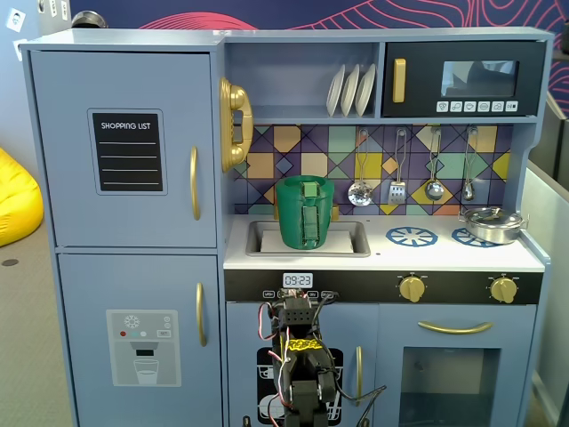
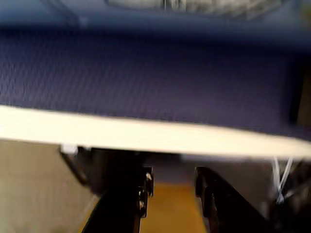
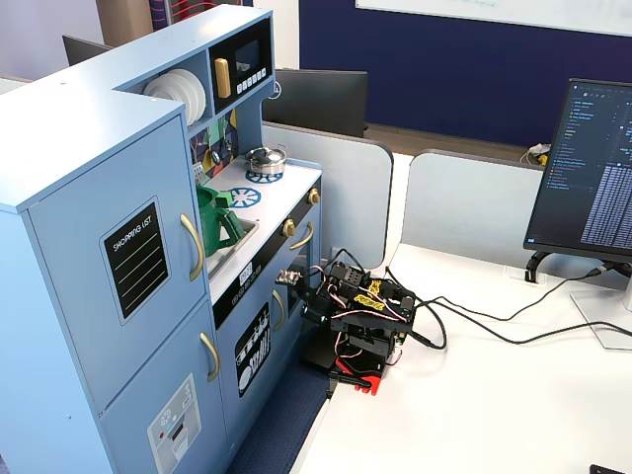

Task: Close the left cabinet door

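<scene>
From what I see, the left cabinet door [image 1: 124, 147] already sits flush with the fridge frame in both fixed views: the chalkboard panel [image 1: 129, 151] faces straight out, the gold handle [image 1: 194, 183] is at its 3 o'clock edge, and there's no gap at the seam. It's at about 10 o'clock in the front fixed view, above the dispenser door [image 1: 142, 342].

The arm [image 3: 357, 318] is folded low on the white counter [image 3: 494, 395] in front of the kitchen's lower cabinets, well apart from the door. The gripper [image 2: 171, 187] in the wrist view is empty, its fingers [image 2: 142, 187] spread with a clear gap, pinching nothing. That view is blurred, showing blue surface and a white edge.

My read is the closing step looks done and the arm is parked. Next move is probably none. If the latch isn't seated, I'd lift toward 10 o'clock and press the handle side flat.
</scene>
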